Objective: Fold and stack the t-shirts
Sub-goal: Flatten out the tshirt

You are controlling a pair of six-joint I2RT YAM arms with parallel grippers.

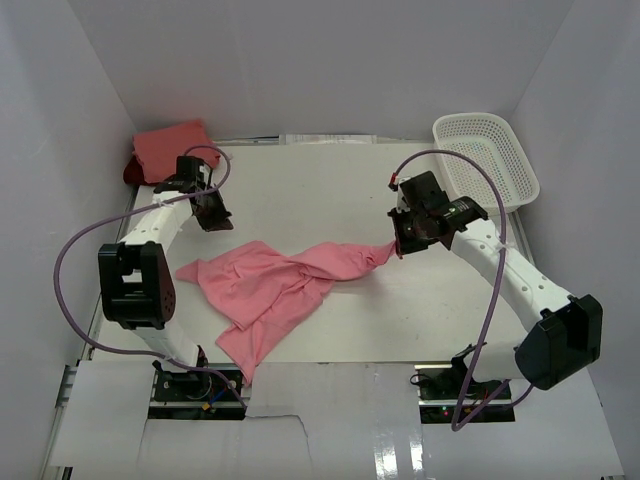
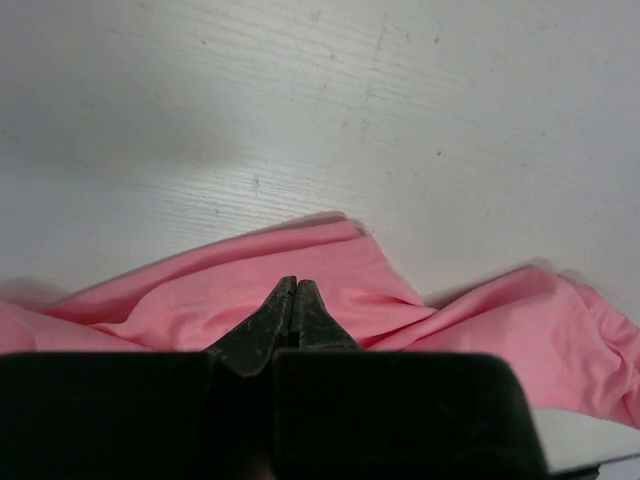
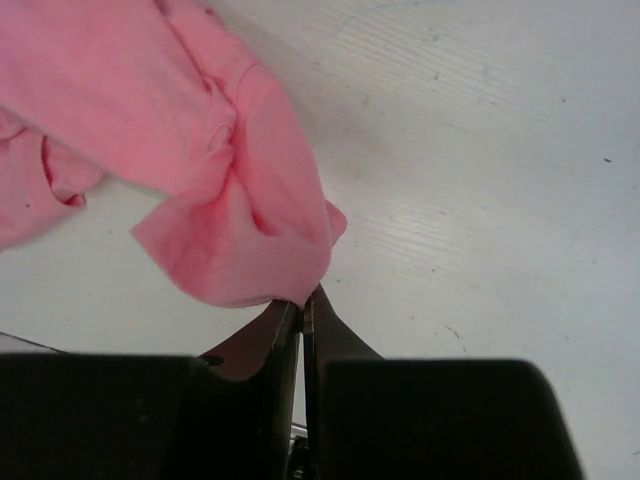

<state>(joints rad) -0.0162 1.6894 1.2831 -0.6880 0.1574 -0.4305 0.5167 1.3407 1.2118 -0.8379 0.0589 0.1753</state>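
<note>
A rose pink t-shirt (image 1: 270,290) lies crumpled across the middle of the table. My right gripper (image 1: 398,245) is shut on its right end, which is pulled out toward the right. In the right wrist view the cloth (image 3: 200,130) is pinched at the tips of the right gripper (image 3: 303,295). My left gripper (image 1: 212,215) is shut and empty, a little behind the shirt's left part. In the left wrist view the left gripper (image 2: 293,282) shows its closed tips with pink cloth (image 2: 180,295) lying past them. A folded salmon pink t-shirt (image 1: 170,148) lies on a dark red t-shirt (image 1: 130,173) at the back left.
A white mesh basket (image 1: 475,116) stands at the back right, behind the right arm. White walls close the table (image 1: 320,190) on three sides. Purple cables loop off both arms.
</note>
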